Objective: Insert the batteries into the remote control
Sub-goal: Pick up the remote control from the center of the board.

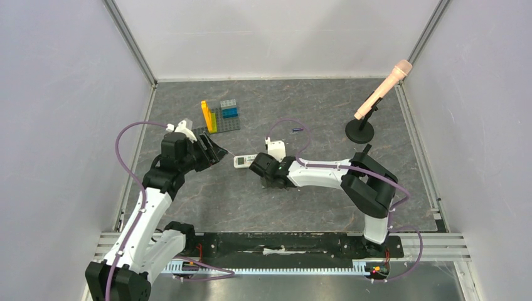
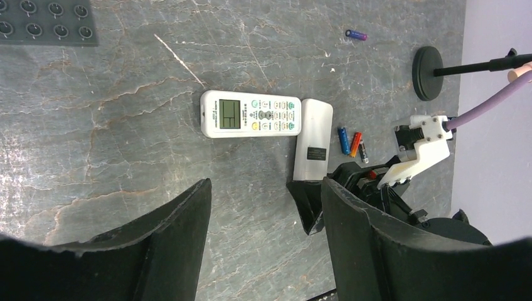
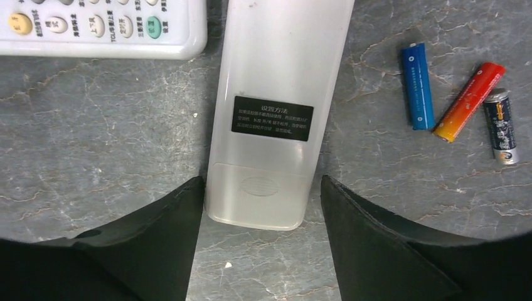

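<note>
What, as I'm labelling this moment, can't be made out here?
- Top view: blue battery, red battery and dark battery hidden under the right gripper; purple battery too small for markings.
- Right wrist view: buttoned remote cut off by the top edge; face-down remote's front hidden against the table.

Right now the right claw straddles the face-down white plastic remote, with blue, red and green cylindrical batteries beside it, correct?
No: the right wrist view shows the third cylindrical battery dark, not green. The right claw straddles the face-down white plastic remote, blue battery and red battery beside it.
</note>
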Controlling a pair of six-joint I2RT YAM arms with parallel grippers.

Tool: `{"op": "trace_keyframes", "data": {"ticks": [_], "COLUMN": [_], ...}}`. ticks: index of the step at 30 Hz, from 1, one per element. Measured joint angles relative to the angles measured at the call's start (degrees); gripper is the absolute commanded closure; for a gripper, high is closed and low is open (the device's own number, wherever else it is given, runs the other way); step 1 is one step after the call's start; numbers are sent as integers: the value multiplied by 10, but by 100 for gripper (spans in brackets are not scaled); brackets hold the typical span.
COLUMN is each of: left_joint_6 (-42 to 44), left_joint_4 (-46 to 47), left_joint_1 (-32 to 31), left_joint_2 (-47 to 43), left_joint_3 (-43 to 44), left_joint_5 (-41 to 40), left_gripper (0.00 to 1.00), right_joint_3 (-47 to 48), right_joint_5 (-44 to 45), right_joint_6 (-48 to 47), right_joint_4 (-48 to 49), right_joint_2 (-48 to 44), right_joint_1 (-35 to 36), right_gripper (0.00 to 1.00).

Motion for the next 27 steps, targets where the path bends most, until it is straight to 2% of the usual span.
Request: {"op": "trace_keyframes", "data": {"ticks": [3,5,12,20,27], "left_joint_6": [0,0,0,-6,-49], "left_joint_4": [0,0,16,89,169], "left_joint_1": [0,0,0,-10,-36], "left_joint_2": [0,0,3,37,70], "left_joint_3": [0,0,-13,-46,-56], "left_joint_5": [1,2,38,147,198], "left_gripper": [30,30,30,31,30], "right_joint_3": [0,-7,-80,-126,-163], "right_joint_5": [-7,-9,-43,-83,-162], "right_joint_6": [2,2,-27,-144,-226], "right_joint_4": [2,8,68,129,206], "right_joint_2": [0,-3,-62,-179,-273], "right_joint_1": [-2,-4,-24,-31,-31], "right_gripper": [54,61,78,79,77]}}
